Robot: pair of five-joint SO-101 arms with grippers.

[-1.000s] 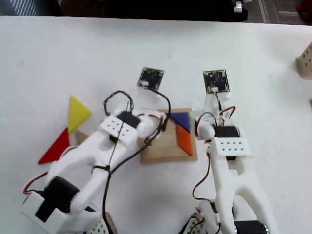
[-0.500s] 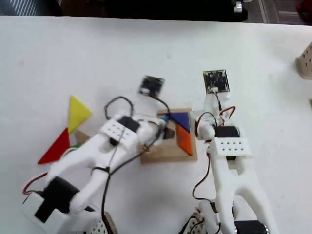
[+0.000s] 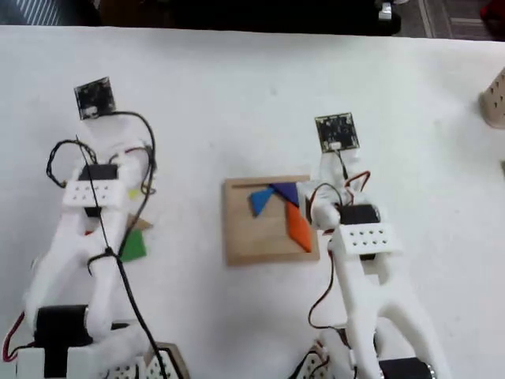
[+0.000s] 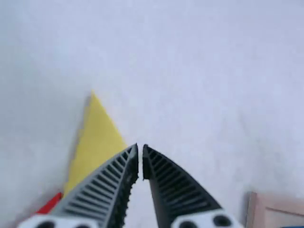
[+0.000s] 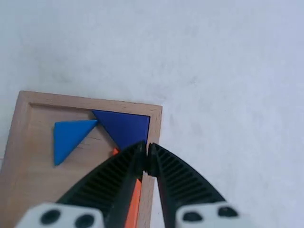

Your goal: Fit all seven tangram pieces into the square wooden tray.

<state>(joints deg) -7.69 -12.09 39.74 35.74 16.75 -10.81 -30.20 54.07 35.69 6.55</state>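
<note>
The square wooden tray [image 3: 256, 241] lies in the middle of the bench [image 3: 237, 95]. Three pieces lie in it, all in its far and right part: a light blue triangle [image 3: 259, 201], a dark blue triangle [image 3: 286, 192] and an orange piece [image 3: 298, 226] along the right wall. The near left part of the tray is bare wood.

The other pieces lie well apart from the tray, on the left of the bench. The left gripper [image 4: 140, 151] hangs just above the yellow triangle [image 4: 95, 140], its jaws together and holding nothing. A red piece [image 4: 49, 207] touches the near corner of the yellow one, and a green piece [image 3: 132, 246] lies beside the left arm, nearer to its base. The right gripper [image 5: 146, 148] hangs over the right edge of the tray, above the dark blue triangle, also with its jaws together and empty.

I judge that the step in hand is the setting of the light blue triangle in place by the right arm, while the left arm draws away. For this the right jaws must first open and then come down so that they take the flat piece across two of its edges. The piece looks thin, so the tips must go almost to the tray's floor. After that it goes to its place in the tray, and the left arm should keep out of the way.
</note>
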